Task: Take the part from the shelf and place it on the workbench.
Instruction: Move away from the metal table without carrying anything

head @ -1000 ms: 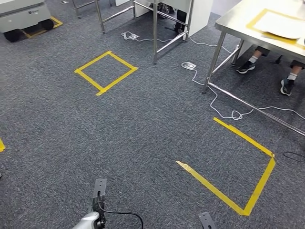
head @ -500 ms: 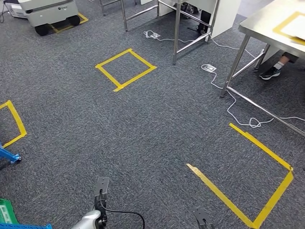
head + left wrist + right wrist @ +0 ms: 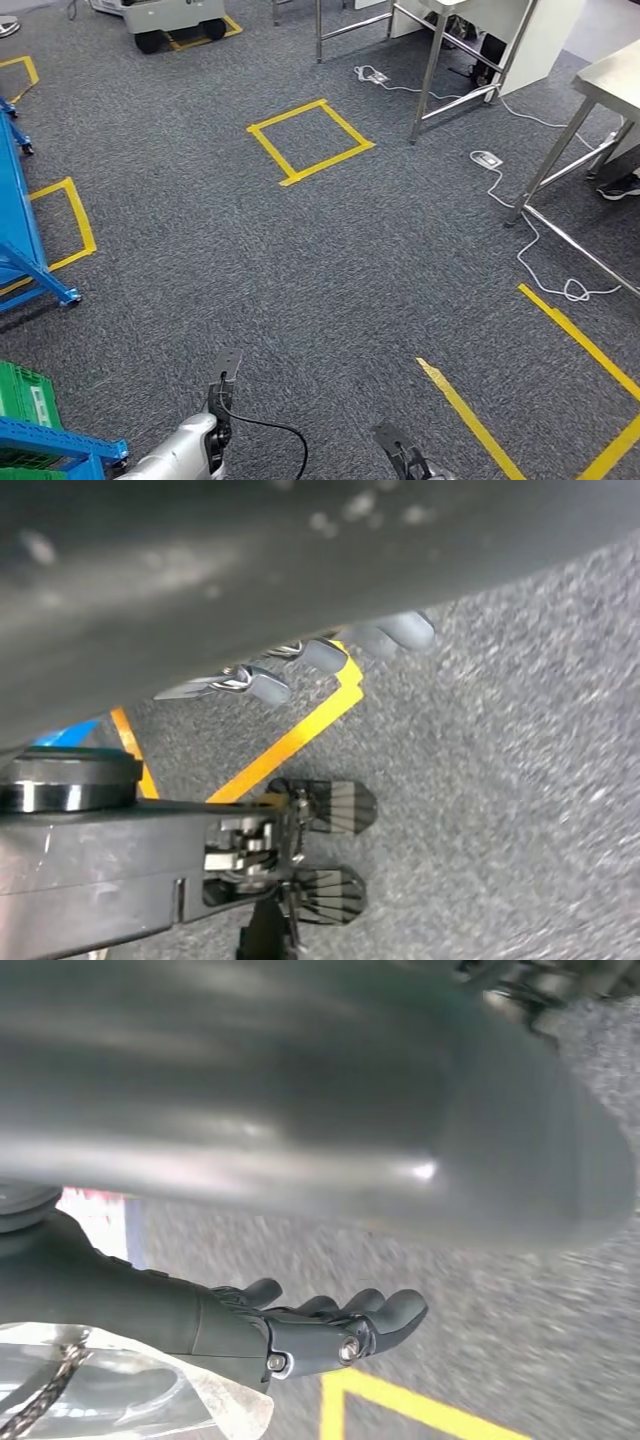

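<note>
Step in hand: as I judge it, getting to the shelf; nothing has been picked up yet.
Shelf: the blue shelf (image 3: 23, 240) stands at the far left on the grey carpet (image 3: 317, 290), with a green crate (image 3: 23, 398) low down in its frame.
Part: I cannot see it from here. I take it to sit on the blue shelf, higher than my head view reaches.
How to do it well: I should face the shelf squarely and stop close in front of it before I raise an arm. I should look up to find the part first and keep my feet off the blue leg that juts onto the carpet.
Left arm: the left arm (image 3: 181, 455) hangs at my side, showing low in my head view.
Left hand: my left hand (image 3: 302, 630) is empty, its pale fingers (image 3: 324, 655) loosely stretched and apart, pointing down at the carpet.
Floor marks: a yellow tape square (image 3: 309, 140) lies ahead of me, well apart from the shelf.
Right hand: my right hand (image 3: 249, 1330) hangs low too, released, dark fingers (image 3: 377, 1312) slightly curved with nothing in them.
Cable: a white cable (image 3: 528, 230) trails on the floor to the right, a trip risk for the walk back.
Workbench: the steel workbench (image 3: 611, 75) is at the far right, well apart from the shelf, so the part must be gripped firmly for that walk.
</note>
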Action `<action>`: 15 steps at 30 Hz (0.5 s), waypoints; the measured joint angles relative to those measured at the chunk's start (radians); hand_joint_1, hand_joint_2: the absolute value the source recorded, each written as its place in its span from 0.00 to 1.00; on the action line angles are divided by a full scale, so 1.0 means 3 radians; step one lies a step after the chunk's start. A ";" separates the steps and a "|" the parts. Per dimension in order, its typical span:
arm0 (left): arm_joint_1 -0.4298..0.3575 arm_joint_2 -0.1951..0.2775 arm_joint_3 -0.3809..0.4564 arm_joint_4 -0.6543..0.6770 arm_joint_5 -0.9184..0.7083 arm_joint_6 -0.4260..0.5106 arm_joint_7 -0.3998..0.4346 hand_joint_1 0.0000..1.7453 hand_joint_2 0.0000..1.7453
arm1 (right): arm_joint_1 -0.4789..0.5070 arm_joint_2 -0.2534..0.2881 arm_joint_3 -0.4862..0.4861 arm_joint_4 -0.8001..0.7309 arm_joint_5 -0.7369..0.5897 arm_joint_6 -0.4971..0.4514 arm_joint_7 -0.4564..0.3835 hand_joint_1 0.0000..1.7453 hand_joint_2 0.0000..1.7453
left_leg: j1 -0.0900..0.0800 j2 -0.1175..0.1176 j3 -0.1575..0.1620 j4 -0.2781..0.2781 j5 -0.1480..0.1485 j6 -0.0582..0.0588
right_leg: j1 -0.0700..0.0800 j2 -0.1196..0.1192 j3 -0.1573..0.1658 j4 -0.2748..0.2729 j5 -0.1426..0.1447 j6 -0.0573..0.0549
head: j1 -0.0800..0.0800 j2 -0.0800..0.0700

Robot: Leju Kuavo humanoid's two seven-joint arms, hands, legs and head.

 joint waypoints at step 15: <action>-0.0131 0.0036 -0.0173 0.0077 -0.0172 -0.0355 0.0142 0.00 0.00 | -0.0174 0.0085 0.0518 0.0028 0.0261 0.0248 -0.0013 0.00 0.00 | 0.0024 0.0209 -0.0288 0.0464 -0.0045 -0.0153 | 0.0009 -0.0219 0.0239 -0.0374 0.0054 -0.0118 | -0.0034 0.0000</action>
